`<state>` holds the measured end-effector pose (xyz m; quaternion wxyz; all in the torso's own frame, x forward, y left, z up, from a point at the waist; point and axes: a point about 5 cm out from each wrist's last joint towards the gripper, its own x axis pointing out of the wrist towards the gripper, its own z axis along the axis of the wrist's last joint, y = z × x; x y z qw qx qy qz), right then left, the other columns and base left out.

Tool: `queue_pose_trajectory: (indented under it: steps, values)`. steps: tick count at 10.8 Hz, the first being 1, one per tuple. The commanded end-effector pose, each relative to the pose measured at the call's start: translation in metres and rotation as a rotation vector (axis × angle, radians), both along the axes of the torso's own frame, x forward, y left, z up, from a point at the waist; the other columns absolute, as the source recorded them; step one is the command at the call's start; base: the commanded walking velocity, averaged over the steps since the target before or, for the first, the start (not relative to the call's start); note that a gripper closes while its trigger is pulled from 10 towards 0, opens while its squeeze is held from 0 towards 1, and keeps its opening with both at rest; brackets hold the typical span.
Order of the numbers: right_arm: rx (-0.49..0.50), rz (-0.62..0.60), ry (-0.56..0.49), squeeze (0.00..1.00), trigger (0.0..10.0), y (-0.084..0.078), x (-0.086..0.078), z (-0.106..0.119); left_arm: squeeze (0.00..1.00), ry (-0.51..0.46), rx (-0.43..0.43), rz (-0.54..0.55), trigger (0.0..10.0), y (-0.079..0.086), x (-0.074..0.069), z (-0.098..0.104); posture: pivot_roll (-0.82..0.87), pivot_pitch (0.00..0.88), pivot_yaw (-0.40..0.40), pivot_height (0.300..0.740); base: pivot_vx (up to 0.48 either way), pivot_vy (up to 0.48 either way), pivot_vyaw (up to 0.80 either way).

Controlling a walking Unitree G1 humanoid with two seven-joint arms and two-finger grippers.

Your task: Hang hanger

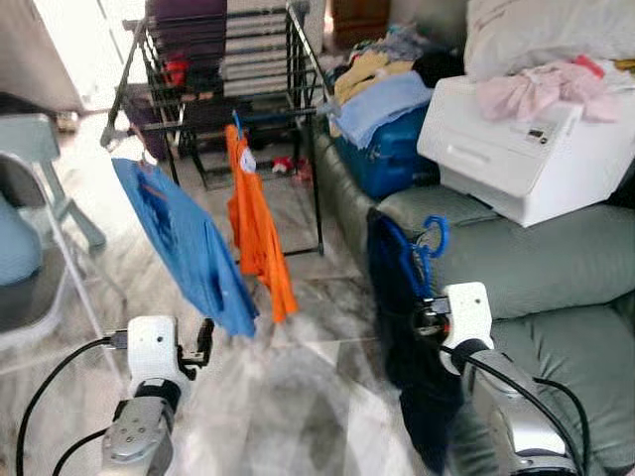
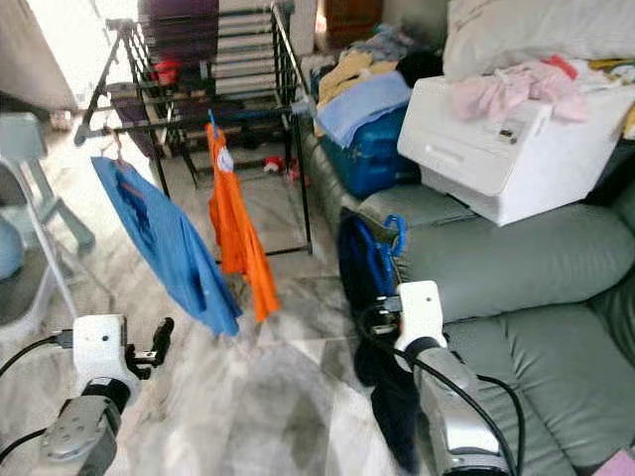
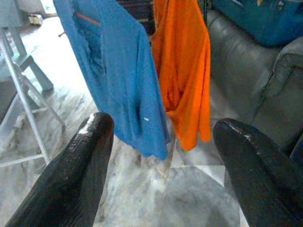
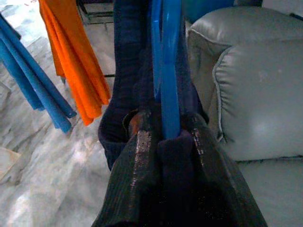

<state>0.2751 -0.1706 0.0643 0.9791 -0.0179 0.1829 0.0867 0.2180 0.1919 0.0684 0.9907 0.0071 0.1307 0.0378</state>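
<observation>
**Hanger gripped beside the sofa**

While the right gripper (image 4: 163, 137) has its jaws clenched on a blue hanger (image 1: 425, 253) carrying a dark navy garment (image 1: 397, 297), that load hangs just beside the grey sofa (image 1: 556, 268). Low over the marble floor (image 1: 298, 387), the left gripper (image 3: 161, 156) has its jaws released, facing a blue shirt (image 1: 184, 243) and an orange shirt (image 1: 258, 228) hung on the black drying rack (image 1: 303, 94).

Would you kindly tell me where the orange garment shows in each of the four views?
Left eye view: orange garment hangs at centre from the drying rack.
Right eye view: left of centre, same rack.
Left wrist view: beyond the left gripper and its open fingers, upper middle.
Right wrist view: upper left.
Shared landmark: the blue shirt hanging beside it.
</observation>
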Motion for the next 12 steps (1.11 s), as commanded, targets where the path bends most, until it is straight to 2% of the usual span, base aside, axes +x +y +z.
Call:
queue_pose_trajectory:
  steps: [1, 5, 12]
  values:
    - [0.018, 0.031, -0.081, 0.0, 10.0, 0.01, 0.011, 0.017, 0.0, -0.025, 0.003, 0.006, 10.0, 0.003, 0.006, 0.007, -0.02, 0.0, 0.027, 0.74, 0.0, 0.274, 0.0]
    - [0.023, 0.04, -0.086, 0.0, 10.0, 0.012, 0.012, 0.017, 0.0, -0.022, 0.001, 0.004, 10.0, -0.001, 0.007, 0.006, -0.02, 0.0, 0.022, 0.74, 0.0, 0.324, 0.0]
    - [0.017, 0.061, -0.112, 0.0, 10.0, 0.018, 0.015, 0.021, 0.0, -0.018, 0.0, -0.011, 10.0, -0.007, 0.011, 0.007, -0.02, 0.0, 0.02, 0.74, 0.0, 0.48, 0.0]
